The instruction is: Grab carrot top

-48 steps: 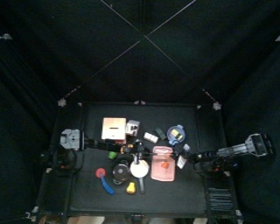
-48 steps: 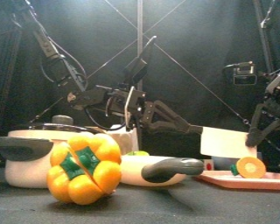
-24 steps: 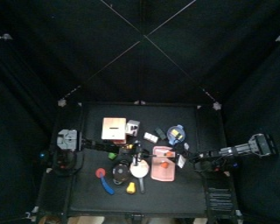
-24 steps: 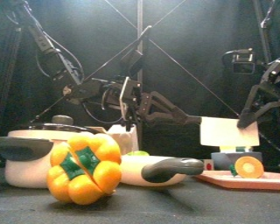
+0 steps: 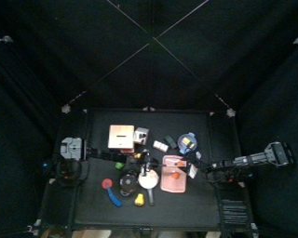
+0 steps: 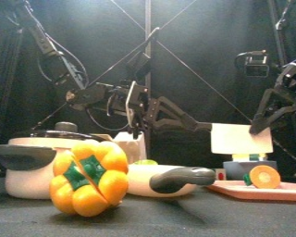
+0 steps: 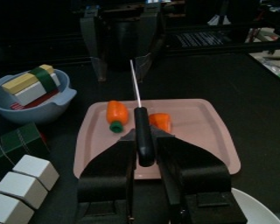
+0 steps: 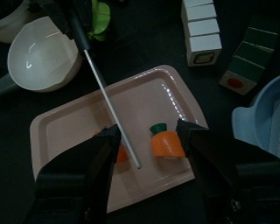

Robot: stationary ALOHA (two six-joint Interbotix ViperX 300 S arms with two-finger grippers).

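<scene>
The pink rectangular plastic tray (image 7: 206,131) serves as the landmark. In the top view, going left to right, the left arm comes in from the left of the tray, and its gripper (image 7: 140,166) is clamped on the black handle of a toy knife (image 7: 140,122), whose thin silver blade reaches out over the tray between two carrot pieces. On one side of the blade lies the longer orange carrot body (image 7: 115,115) with a green end; on the other side sits the short, plain orange carrot piece. Both rest on the tray's floor, close to the blade — whether the blade touches either piece is hard to tell.

Beyond the tray's right edge, the right gripper (image 8: 149,140) hangs above the tray with its jaws spread wide, the carrot piece with the green end lying between them from its own camera, held by nothing.

In the front view a yellow toy bell pepper (image 6: 89,178) stands well left of the tray, near the camera.
</scene>
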